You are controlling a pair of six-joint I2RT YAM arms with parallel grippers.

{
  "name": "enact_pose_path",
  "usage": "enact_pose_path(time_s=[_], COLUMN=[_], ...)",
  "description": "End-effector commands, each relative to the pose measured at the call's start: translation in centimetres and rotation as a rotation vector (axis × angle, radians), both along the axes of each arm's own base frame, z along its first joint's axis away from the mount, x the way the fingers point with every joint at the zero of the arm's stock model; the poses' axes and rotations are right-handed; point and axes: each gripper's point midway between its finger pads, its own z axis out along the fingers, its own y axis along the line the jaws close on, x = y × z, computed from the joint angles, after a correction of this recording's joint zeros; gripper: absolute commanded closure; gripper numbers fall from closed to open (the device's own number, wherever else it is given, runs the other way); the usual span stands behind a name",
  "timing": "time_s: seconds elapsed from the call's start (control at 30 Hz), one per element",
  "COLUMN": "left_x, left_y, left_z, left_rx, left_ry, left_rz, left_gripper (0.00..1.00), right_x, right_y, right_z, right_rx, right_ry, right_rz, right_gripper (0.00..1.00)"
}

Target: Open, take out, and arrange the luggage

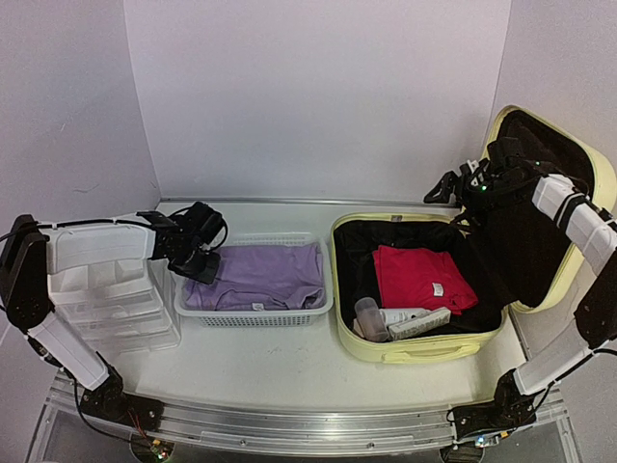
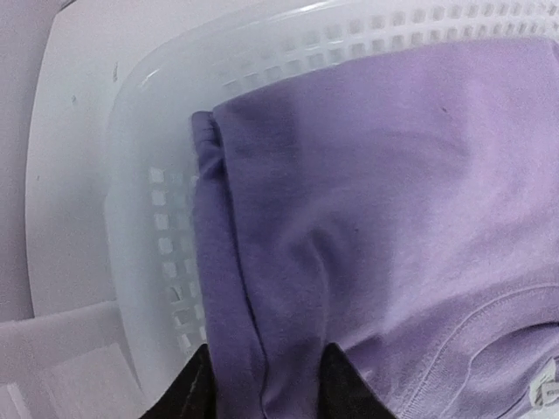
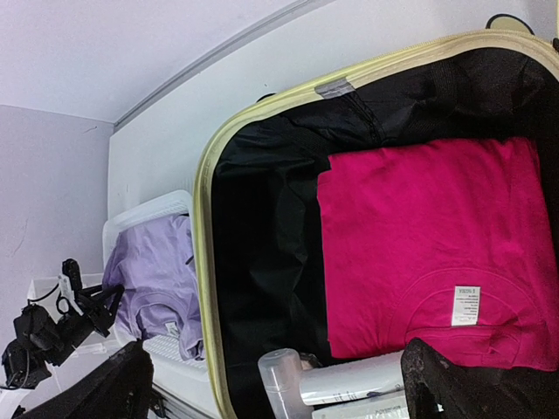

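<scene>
The pale yellow luggage [image 1: 415, 352] lies open on the right, its lid [image 1: 554, 231] leaning up and back. Inside on the black lining are a folded red shirt [image 1: 422, 275], a clear bottle [image 1: 369, 318] and white tubes [image 1: 416, 321]. My right gripper [image 1: 451, 188] hovers open and empty above the case's back edge; in the right wrist view [image 3: 275, 349] the red shirt [image 3: 428, 236] and the bottle [image 3: 284, 380] lie below it. My left gripper [image 1: 198, 256] is at the basket's left end, its jaws apart over a fold of a purple shirt [image 2: 367, 201].
The white mesh basket [image 1: 255, 316] holding the purple shirt [image 1: 258, 275] stands left of the luggage. A white plastic drawer organizer [image 1: 106, 289] stands at the far left, under my left arm. White walls close the back and sides.
</scene>
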Motion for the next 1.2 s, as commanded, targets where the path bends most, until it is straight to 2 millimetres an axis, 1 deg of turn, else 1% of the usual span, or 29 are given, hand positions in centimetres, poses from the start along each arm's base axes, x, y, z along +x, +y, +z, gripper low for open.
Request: enact_pose_path(time_s=[0.0,0.03,0.1,0.17,0.23,0.27,0.37,0.47,0.5,0.6,0.67,0.73,0.83,0.87,1.0,1.17], left_x=[0.5,0.3,-0.1,-0.4,-0.4,-0.4,0.1,0.6,0.7,0.7,0.8,0.5,0.1,-0.1,-0.7,-1.5], left_y=[0.5,0.4,0.0,-0.8,-1.8,-2.4,-4.0,-5.8,-6.6,-9.3,-10.4,-11.7,-12.9,-13.2,-13.5,-13.1], left_z=[4.9,5.8,7.9,10.0,11.2,11.5,11.2,10.6,10.6,11.1,11.4,11.5,10.9,10.6,10.0,9.7], left_rx=[0.020,0.004,-0.033,-0.093,-0.150,-0.172,-0.210,-0.252,-0.285,-0.412,-0.471,-0.522,-0.539,-0.540,-0.541,-0.547], left_ry=[-0.078,-0.088,-0.112,-0.139,-0.144,-0.137,-0.108,-0.082,-0.078,-0.073,-0.072,-0.051,-0.026,-0.016,0.003,0.011], left_rz=[0.021,0.018,0.010,-0.016,-0.041,-0.056,-0.090,-0.131,-0.151,-0.214,-0.233,-0.262,-0.297,-0.304,-0.323,-0.331], left_gripper=[0.52,0.47,0.43,0.38,0.34,0.33,0.32,0.29,0.26,0.22,0.21,0.20,0.20,0.20,0.20,0.20], right_x=[-0.1,-0.2,-0.5,-1.0,-1.5,-1.8,-3.0,-4.0,-4.4,-4.5,-4.3,-3.9,-2.6,-2.0,0.1,1.4], right_y=[0.2,0.1,-0.2,-0.5,-0.8,-0.8,-0.3,1.0,1.9,2.5,2.8,3.7,5.0,5.5,7.5,10.0], right_z=[0.0,-0.2,-0.9,-1.9,-3.2,-3.8,-5.6,-7.6,-8.3,-10.7,-12.1,-13.4,-15.0,-15.4,-16.9,-18.5], right_rx=[-0.011,-0.022,-0.052,-0.088,-0.127,-0.145,-0.210,-0.303,-0.339,-0.482,-0.558,-0.605,-0.693,-0.698,-0.627,-0.520], right_ry=[-0.015,-0.012,-0.002,0.018,0.050,0.067,0.119,0.163,0.173,0.215,0.239,0.262,0.264,0.261,0.242,0.244], right_rz=[0.026,0.029,0.042,0.061,0.081,0.098,0.166,0.230,0.258,0.265,0.255,0.248,0.228,0.218,0.161,0.158], right_gripper=[0.02,0.02,0.02,0.02,0.02,0.02,0.02,0.02,0.02,0.02,0.02,0.03,0.07,0.09,0.20,0.26])
